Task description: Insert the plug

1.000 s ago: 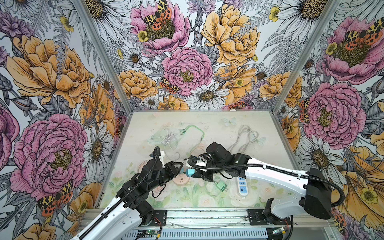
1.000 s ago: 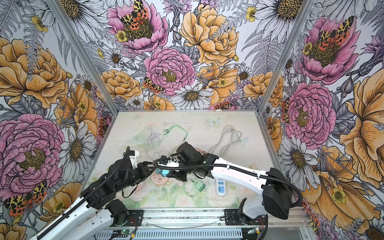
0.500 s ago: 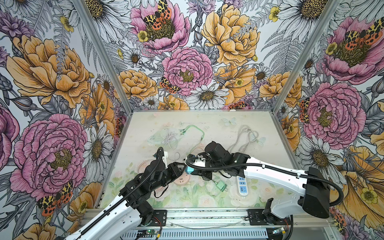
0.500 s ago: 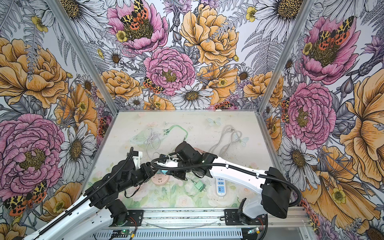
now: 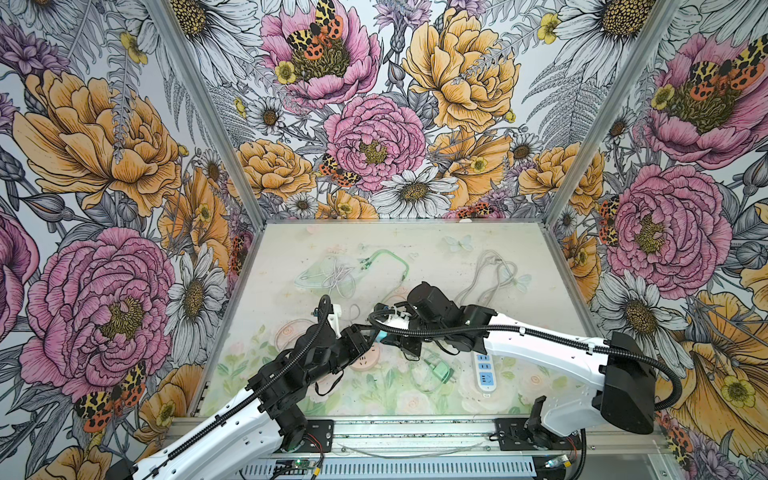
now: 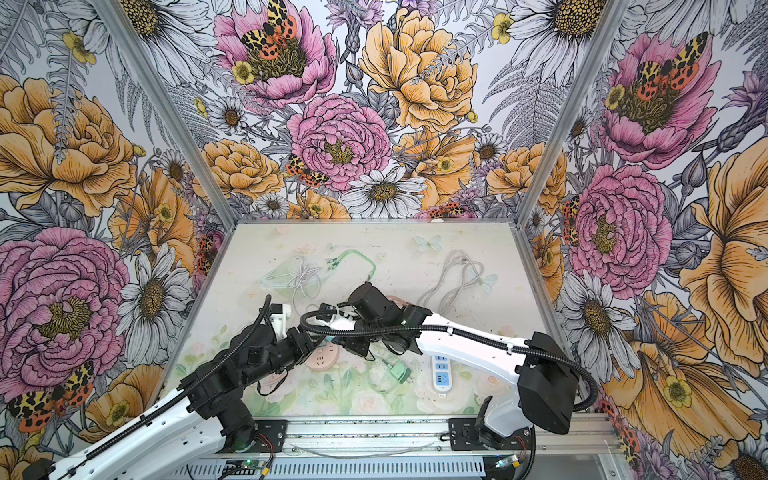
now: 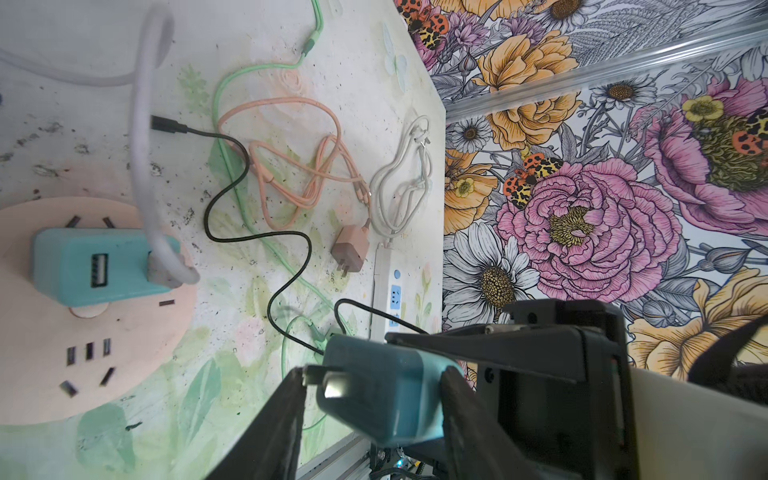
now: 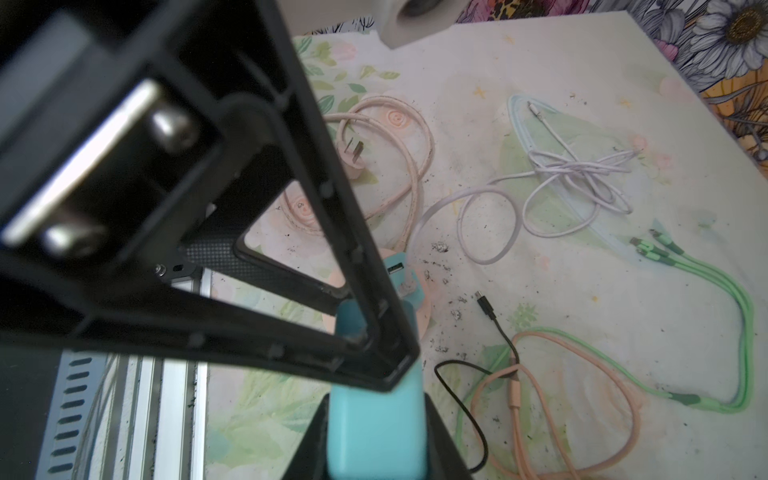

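One teal plug [image 7: 83,266] fills the socket [image 7: 141,340], whole only from left wrist.

Nothing legible anywhere, as far as I can tell. The white power strip [image 5: 485,369], a bit right of centre in the lower part of both top views, has blue socket faces, but any print on it is way too tiny to read. The teal plug [image 7: 386,395] and the round pink socket [image 7: 141,332] show no readable marking in the close-up wrist view either.
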{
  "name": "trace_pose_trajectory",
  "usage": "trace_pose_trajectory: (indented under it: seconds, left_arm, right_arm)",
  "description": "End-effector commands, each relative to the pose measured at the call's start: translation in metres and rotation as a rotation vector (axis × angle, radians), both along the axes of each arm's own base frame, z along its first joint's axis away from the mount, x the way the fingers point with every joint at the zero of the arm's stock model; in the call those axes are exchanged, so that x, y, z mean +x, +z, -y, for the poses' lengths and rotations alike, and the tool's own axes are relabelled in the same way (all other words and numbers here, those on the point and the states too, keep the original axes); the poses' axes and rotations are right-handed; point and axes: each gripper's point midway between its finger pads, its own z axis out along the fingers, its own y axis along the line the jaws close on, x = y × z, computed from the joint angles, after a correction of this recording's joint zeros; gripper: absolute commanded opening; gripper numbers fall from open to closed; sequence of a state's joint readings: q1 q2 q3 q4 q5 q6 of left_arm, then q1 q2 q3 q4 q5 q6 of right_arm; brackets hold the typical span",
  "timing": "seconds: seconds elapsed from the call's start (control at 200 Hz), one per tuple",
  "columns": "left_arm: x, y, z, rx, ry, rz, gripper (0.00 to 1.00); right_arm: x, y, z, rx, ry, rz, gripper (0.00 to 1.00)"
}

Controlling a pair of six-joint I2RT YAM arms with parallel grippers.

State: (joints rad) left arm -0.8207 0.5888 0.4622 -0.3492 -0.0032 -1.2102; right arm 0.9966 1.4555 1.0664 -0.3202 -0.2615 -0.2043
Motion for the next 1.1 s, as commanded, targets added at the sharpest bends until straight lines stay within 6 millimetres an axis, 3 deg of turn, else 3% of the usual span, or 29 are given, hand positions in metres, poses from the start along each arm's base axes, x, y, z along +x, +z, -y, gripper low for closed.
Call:
trace_pose_trajectory:
  seconds: [0.0,0.285,0.611,0.751,0.931,1.096]
  left_arm:
    - [0.001,-0.004,-0.001,-0.020,0.024,0.000,0.54]
    - [0.007,-0.004,-0.002,-0.094,0.082,0.011,0.54]
    - [0.013,0.001,0.001,-0.160,0.121,0.028,0.55]
    - [0.014,0.004,-0.002,-0.167,0.135,0.043,0.39]
    - [0.014,0.002,-0.009,-0.183,0.170,0.038,0.30]
    - [0.014,0.004,-0.013,-0.218,0.192,0.046,0.26]
  right_arm:
    - [0.009,0.043,-0.010,0.177,-0.039,0.090,0.00]
    - [0.002,0.067,-0.010,0.366,-0.039,0.110,0.00]
    - [-0.004,0.062,-0.017,0.396,-0.019,0.073,0.00]
    - [-0.004,0.057,-0.018,0.375,-0.020,0.076,0.00]
    - [-0.005,0.060,-0.016,0.400,-0.041,0.117,0.00]
    - [-0.003,0.064,-0.013,0.470,-0.081,0.170,0.14]
